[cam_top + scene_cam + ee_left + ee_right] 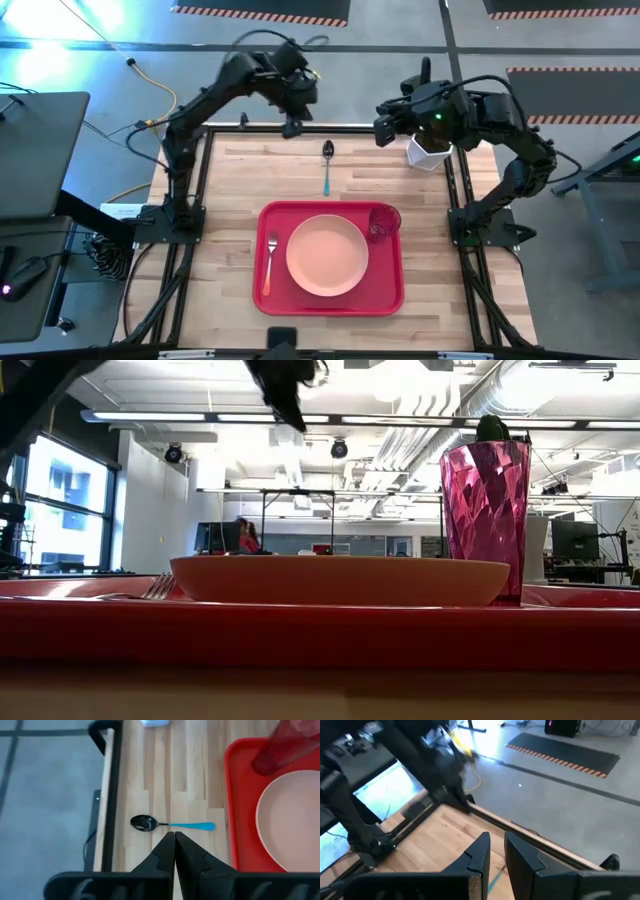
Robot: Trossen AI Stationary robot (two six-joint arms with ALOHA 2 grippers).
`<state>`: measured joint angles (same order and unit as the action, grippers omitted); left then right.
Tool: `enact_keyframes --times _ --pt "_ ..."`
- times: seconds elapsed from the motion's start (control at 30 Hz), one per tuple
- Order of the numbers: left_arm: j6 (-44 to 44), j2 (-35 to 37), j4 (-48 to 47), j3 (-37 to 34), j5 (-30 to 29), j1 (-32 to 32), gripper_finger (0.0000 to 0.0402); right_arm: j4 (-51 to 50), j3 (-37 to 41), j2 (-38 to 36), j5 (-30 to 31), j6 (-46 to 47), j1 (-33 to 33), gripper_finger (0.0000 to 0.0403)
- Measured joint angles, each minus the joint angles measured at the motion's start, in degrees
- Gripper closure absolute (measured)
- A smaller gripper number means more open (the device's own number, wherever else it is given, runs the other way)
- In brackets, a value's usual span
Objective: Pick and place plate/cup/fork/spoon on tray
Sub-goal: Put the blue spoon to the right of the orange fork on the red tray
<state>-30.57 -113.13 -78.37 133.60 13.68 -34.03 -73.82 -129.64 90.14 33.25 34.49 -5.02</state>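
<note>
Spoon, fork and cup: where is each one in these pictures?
spoon (327, 166): high view, on the teal handle, lying on bare wood beyond the tray.
fork (270, 262): high view, on the orange handle, on the tray left of the plate.
cup (484, 515): low view, mid-wall of the tumbler.

A robotics lab in an open, industrial-looking hall. Shown by: butcher-block worktop framed in black metal rails; bare grey concrete floor marked with orange-and-black hazard tape; yellow cable trailing beyond the far left corner of the worktop; dark desk off the left edge. Seen level across the worktop: exposed white ducting, strip lights, ceiling cameras, tall windows, and distant desks with screens.
</note>
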Motion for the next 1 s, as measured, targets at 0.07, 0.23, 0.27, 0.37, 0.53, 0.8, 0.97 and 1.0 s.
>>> enact_keyframes --times 0.07,0.23,0.27,0.37,0.53,0.8,0.97,1.0 --pt "0.0 2.6 -0.7 0.0 -0.3 -0.3 0.0401 0.9 0.0 1.0 -1.0 -0.8 -1.3 0.0353" --pt "0.0 8.9 -1.5 0.0 -2.5 -1.6 0.0401 4.9 0.0 3.6 -5.1 -4.8 -4.4 0.0323" --pt "0.1 9.9 -1.5 0.0 -3.3 -1.8 0.0401 6.0 0.0 4.0 -5.6 -5.1 -4.9 0.0314" --pt "1.0 12.8 -1.5 0.0 -4.6 -2.8 0.0401 9.3 0.0 5.2 -7.2 -6.3 -6.6 0.0286" --pt "1.9 16.2 -1.5 0.0 -6.0 -4.5 0.0401 12.4 0.0 7.7 -8.6 -5.9 -9.4 0.0259" --pt "2.9 19.4 -1.9 0.0 -6.0 -6.8 0.0401 13.1 0.0 13.9 -13.2 -2.8 -14.4 0.0253" --pt "3.0 19.7 -4.9 0.0 -5.9 -7.8 0.0401 13.0 0.0 17.7 -17.2 0.1 -16.6 0.0253" --pt "3.2 19.7 -5.7 0.0 -5.9 -8.1 0.0401 13.0 0.0 18.6 -18.1 0.4 -16.9 0.0253"
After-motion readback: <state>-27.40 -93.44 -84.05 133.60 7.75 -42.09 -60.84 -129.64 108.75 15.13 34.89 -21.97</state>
